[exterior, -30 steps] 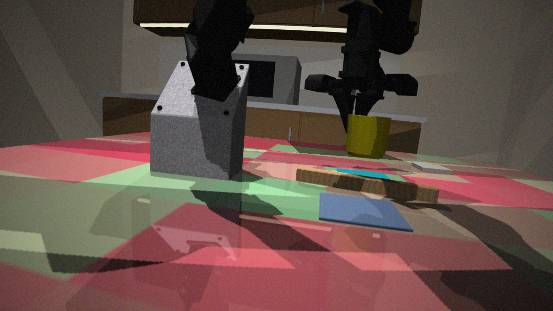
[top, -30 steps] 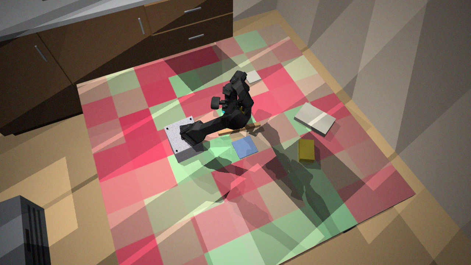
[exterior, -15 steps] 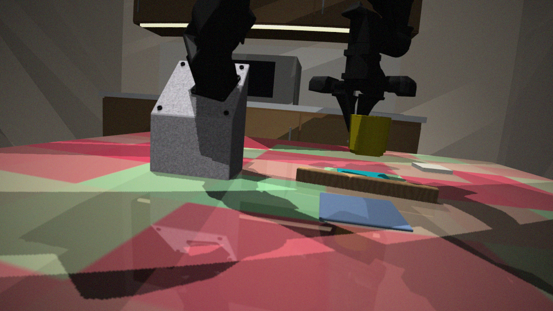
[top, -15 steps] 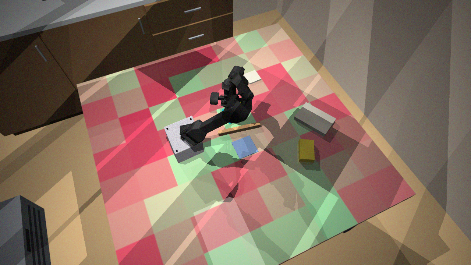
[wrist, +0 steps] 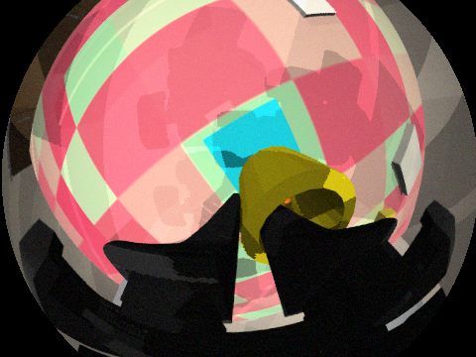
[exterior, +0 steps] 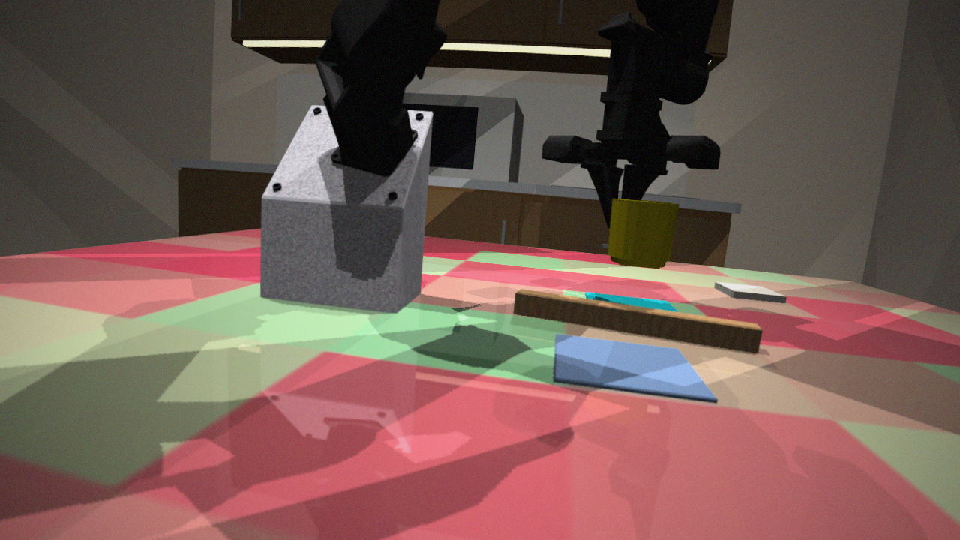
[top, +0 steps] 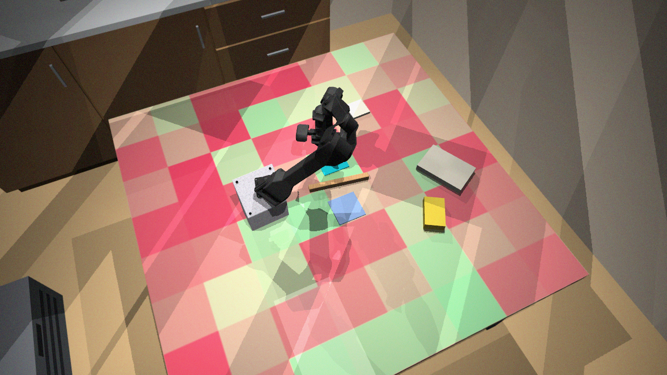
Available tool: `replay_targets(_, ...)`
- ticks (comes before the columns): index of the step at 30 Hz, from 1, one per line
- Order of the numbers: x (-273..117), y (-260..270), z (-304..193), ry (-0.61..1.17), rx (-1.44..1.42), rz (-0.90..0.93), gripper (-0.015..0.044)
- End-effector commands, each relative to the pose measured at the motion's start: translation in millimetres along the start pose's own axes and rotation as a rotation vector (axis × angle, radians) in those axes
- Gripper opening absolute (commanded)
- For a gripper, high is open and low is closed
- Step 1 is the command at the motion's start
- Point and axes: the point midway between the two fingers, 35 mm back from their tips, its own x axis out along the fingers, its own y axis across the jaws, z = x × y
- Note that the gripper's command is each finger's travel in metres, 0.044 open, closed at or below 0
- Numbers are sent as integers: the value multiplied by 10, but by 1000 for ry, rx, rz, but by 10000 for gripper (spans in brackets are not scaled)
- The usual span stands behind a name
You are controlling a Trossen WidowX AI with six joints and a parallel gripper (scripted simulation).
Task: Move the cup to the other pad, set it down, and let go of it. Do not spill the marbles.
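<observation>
One yellow cup [exterior: 643, 231], upright, its rim pinched in my nearly closed gripper [exterior: 626, 191], held above the cyan pad [wrist: 254, 135].

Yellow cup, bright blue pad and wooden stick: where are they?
Yellow cup [exterior: 643, 231], exterior view, on its side wall.
Bright blue pad [wrist: 254, 134], wrist view, on its flat top.
Wooden stick [exterior: 637, 322], exterior view, on its long front face.

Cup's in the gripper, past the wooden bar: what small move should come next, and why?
Probably a slow, level descent. The gripper is shut on the yellow cup, which hangs upright above the table, with the cyan pad just below it in the wrist view.
</observation>
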Motion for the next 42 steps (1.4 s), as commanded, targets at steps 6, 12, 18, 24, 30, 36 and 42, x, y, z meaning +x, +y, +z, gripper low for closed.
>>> replay_targets(6, 14, 50, 126, -1, 1, 3, 0)
replay_targets(12, 103, 47, 126, -1, 1, 3, 0)
replay_targets(18, 204, 45, 129, -1, 1, 3, 0)
replay_targets(24, 300, 46, 130, -1, 1, 2, 0)
replay_targets(30, 395, 48, 127, 0, 1, 2, 0)
replay_targets(36, 465, 51, 123, 1, 1, 2, 0)
replay_targets(42, 434, 34, 136, -7, 11, 5, 0)
